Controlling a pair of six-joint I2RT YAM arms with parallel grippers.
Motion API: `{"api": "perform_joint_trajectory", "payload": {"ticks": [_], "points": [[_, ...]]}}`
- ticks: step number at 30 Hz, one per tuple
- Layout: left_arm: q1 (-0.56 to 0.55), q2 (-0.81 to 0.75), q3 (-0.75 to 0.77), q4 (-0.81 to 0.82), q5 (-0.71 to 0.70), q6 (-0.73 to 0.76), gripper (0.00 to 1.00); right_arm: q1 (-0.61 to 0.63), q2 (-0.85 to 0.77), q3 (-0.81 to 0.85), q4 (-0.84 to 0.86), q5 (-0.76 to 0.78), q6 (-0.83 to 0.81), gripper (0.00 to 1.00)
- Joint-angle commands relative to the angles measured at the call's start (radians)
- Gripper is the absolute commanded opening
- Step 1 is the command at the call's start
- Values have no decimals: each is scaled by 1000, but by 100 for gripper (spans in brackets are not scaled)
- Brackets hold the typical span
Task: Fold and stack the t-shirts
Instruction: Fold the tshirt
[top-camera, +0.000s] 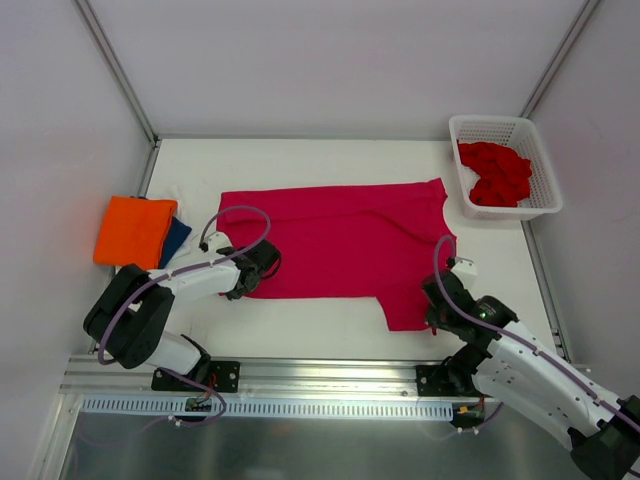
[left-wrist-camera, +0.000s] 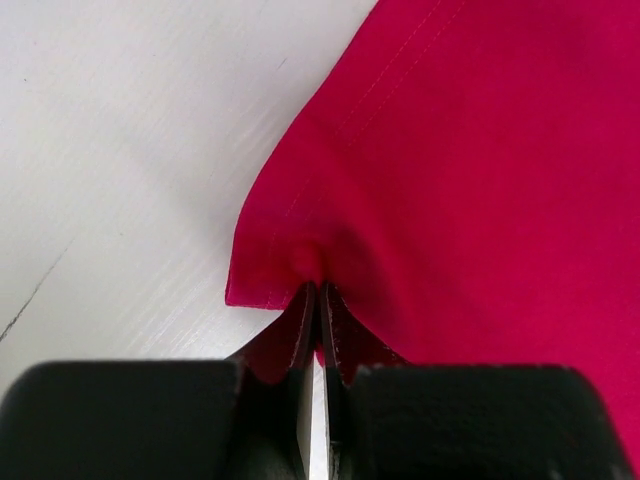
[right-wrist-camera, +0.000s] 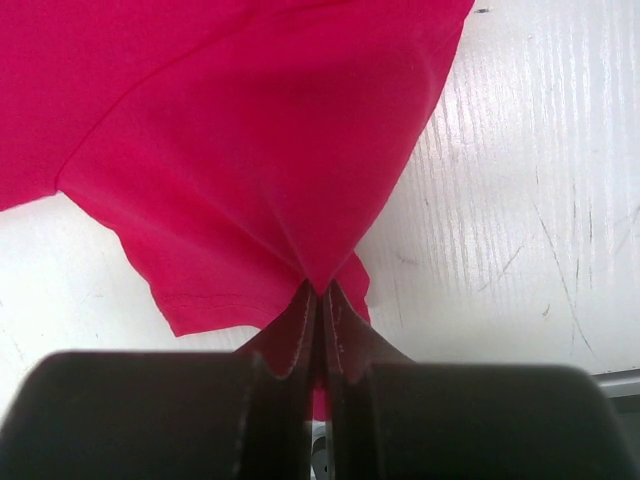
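- Folded orange t-shirt (top-camera: 135, 230) lies on a dark blue one (top-camera: 178, 238), far left (just beyond the left arm (top-camera: 190, 278)).
- White basket (top-camera: 490, 120), far right corner, holds crumpled red t-shirts (top-camera: 495, 172).
- Crimson-pink t-shirt (top-camera: 340, 240) is spread on the table (top-camera: 300, 165); left gripper (left-wrist-camera: 318, 292) and right gripper (right-wrist-camera: 318, 288) each pinch its near edge.

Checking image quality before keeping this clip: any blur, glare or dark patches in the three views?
Top view: evenly lit, sharp, no glare. Left wrist view: left gripper near-black and soft up close, pink shirt sharp. Right wrist view: right gripper likewise dark, table scratches crisp.
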Motion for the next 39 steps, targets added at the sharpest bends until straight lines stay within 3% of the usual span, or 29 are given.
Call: {"api": "perform_joint_trajectory", "payload": {"ticks": [1,9,14,24,34,39], "points": [[11,29,-22,-25,78,17,0,4,7,46,-31,14,4,1],[-14,-150,82,-101,46,129,0,5,65,89,1,37,-25,0],[-12,-151,192,-164,9,224,0,5,171,159,38,87,-52,1],[49,53,317,-166,-26,316,0,-47,433,333,123,202,-135,0],[187,202,479,-167,-11,411,0,-317,723,555,228,140,-316,1],[230,329,611,-166,9,508,0,-381,912,751,254,106,-399,1]]}}
